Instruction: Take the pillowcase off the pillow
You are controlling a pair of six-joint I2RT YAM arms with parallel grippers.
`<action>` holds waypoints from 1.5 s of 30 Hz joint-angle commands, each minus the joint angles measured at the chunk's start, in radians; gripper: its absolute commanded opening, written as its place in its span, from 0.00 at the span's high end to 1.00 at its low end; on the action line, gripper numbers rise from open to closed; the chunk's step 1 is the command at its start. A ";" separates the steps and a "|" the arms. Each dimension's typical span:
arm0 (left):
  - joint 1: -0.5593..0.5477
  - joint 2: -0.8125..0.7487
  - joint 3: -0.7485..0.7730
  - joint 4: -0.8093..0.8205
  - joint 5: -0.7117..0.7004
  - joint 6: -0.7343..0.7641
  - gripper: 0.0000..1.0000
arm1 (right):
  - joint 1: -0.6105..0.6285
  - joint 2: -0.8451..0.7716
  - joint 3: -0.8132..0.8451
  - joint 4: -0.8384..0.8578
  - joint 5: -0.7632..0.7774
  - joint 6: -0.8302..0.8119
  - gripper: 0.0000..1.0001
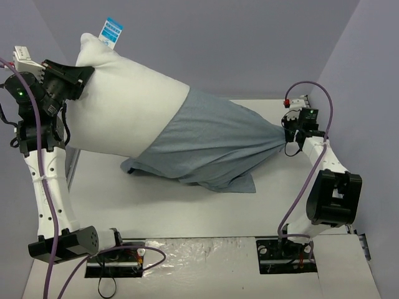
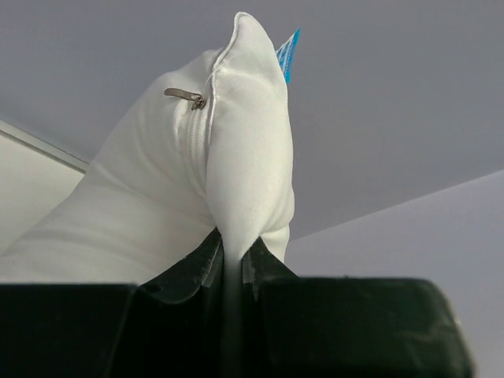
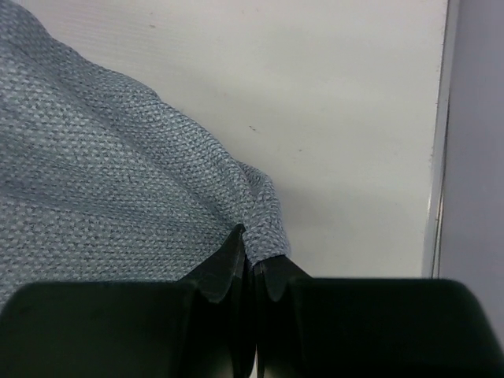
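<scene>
The white pillow (image 1: 121,106) is held up at the left, its upper half bare, its lower right part still inside the pillowcase (image 1: 212,137), which shows its plain grey-blue face. My left gripper (image 1: 73,80) is shut on the pillow's upper left corner; in the left wrist view the white corner (image 2: 244,157) with a zipper pull is pinched between the jaws of this gripper (image 2: 234,250). My right gripper (image 1: 288,132) is shut on the pillowcase's closed end at the right, stretching it taut. The right wrist view shows blue knit fabric (image 3: 118,189) pinched in the right gripper (image 3: 253,256).
A blue and white label (image 1: 112,31) sticks up from the pillow's top corner. The pillowcase's open hem (image 1: 187,177) droops onto the white table (image 1: 206,215). The table's right edge (image 3: 437,157) lies close to the right gripper. Grey walls stand behind.
</scene>
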 commanded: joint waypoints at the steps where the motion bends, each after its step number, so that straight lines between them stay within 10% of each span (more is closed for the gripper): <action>1: 0.043 -0.060 0.085 0.134 -0.116 -0.016 0.98 | -0.071 -0.012 0.005 0.054 0.141 -0.068 1.00; 45: 0.070 0.087 0.541 -0.127 -0.207 0.207 0.98 | -0.261 0.143 0.044 0.071 0.079 -0.165 1.00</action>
